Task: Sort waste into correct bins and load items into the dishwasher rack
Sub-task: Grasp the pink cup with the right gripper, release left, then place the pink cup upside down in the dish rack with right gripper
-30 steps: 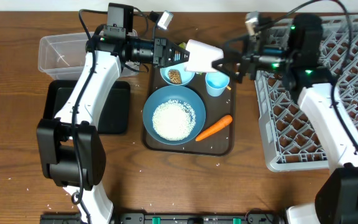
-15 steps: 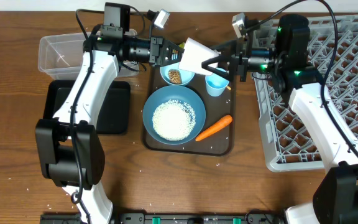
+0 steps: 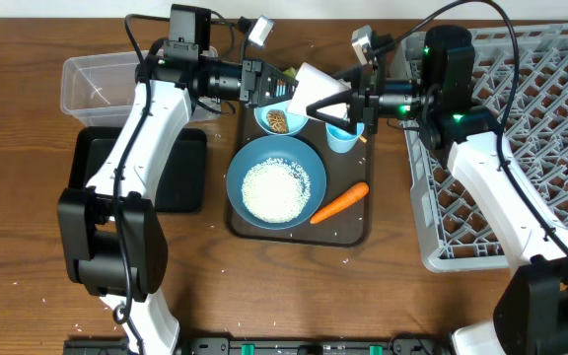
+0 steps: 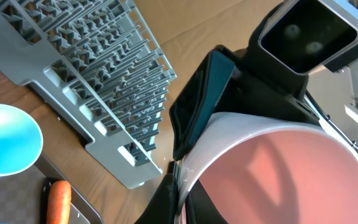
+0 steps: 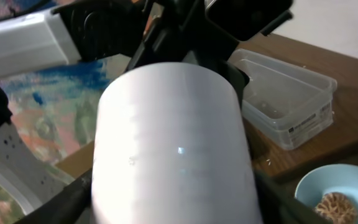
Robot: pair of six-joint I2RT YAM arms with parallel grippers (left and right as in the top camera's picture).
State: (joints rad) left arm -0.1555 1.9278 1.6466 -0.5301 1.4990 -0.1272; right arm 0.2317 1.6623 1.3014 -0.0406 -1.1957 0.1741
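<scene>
The white-pink cup [image 3: 314, 89] hangs on its side above the brown serving tray, between both arms. My left gripper [image 3: 282, 87] is shut on its rim, and in the left wrist view the pink inside [image 4: 278, 174] fills the lower right. My right gripper [image 3: 321, 101] comes from the right, with one finger pressed against each side of the white wall [image 5: 173, 143]. Below lie the large blue bowl [image 3: 304, 212] of rice [image 3: 274, 189], the carrot [image 3: 340, 202], the small light-blue bowl [image 3: 264, 116] with a brown lump [image 3: 278, 121], and the light-blue cup [image 3: 342, 133].
The grey dishwasher rack [image 3: 521, 148] fills the right side. The clear tub [image 3: 97, 84] stands at the back left, with the black tray [image 3: 180, 173] in front of it. The brown serving tray [image 3: 348, 232] holds the bowls. Loose rice grains dot the table.
My right gripper has moved left to the cup and closed its fingers onto the cup's sides. The left gripper has kept its hold on the rim.
</scene>
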